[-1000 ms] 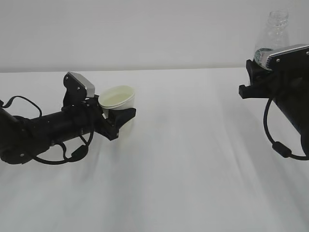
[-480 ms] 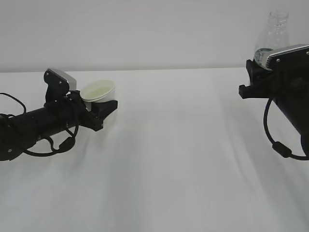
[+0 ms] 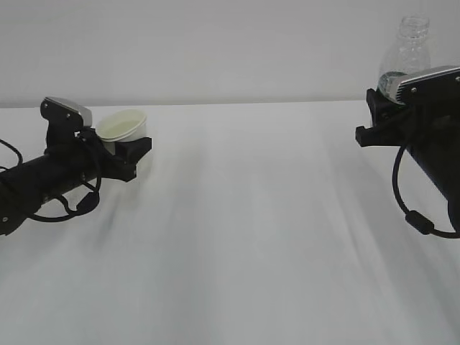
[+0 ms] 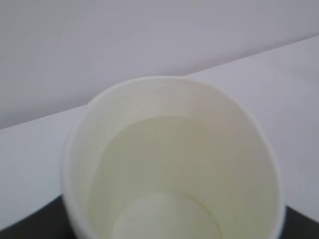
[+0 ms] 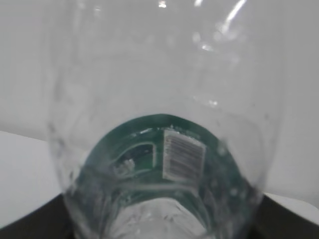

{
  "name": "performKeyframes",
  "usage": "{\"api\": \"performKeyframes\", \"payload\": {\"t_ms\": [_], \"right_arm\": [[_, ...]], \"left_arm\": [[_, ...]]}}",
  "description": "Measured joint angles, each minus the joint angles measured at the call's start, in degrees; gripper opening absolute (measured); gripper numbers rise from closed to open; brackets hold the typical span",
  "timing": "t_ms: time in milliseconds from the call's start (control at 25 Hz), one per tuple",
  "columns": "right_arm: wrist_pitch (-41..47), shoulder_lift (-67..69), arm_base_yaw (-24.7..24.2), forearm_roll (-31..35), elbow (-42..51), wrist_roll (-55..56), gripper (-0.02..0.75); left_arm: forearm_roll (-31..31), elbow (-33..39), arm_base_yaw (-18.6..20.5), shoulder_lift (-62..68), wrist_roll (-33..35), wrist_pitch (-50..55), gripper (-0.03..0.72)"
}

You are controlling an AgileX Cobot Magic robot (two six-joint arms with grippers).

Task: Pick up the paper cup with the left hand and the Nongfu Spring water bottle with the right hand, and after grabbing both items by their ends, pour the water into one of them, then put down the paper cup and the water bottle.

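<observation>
**White table, cup left, bottle right, both in hand**

White cloth covered the table [image 3: 244, 237], the landmark here. Over its right edge the right hand [image 3: 374, 118] was clamped on the lower body of the bottle [image 3: 406, 54], which stood upright above the jaws, its capless neck topmost. At the table's left, just above the surface, the left hand [image 3: 129, 154] gripped the cup [image 3: 122, 126] near its base, mouth up and tilted slightly.

The bottle [image 5: 159, 149] was clear ribbed plastic, probably light and springy; its wall would likely dent under a hard squeeze, so the stiffer labelled band low down looked the right hold. A little water seemed to lie near its bottom; how much I could not tell.

The cup [image 4: 169, 164] was thin paper, very light and easily crushed; a gentle hold at the narrow base seemed safest. Its cream inside showed a bare bottom disc; I could not tell whether any water lay in it.
</observation>
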Motion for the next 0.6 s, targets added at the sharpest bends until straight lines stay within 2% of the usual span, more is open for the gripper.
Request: {"api": "performKeyframes", "payload": {"t_ms": [600], "right_arm": [[0.0,0.0,0.0,0.0,0.0,0.0,0.407]], "left_arm": [[-7.1,0.0,4.3,0.0,3.1,1.1,0.43]]}}
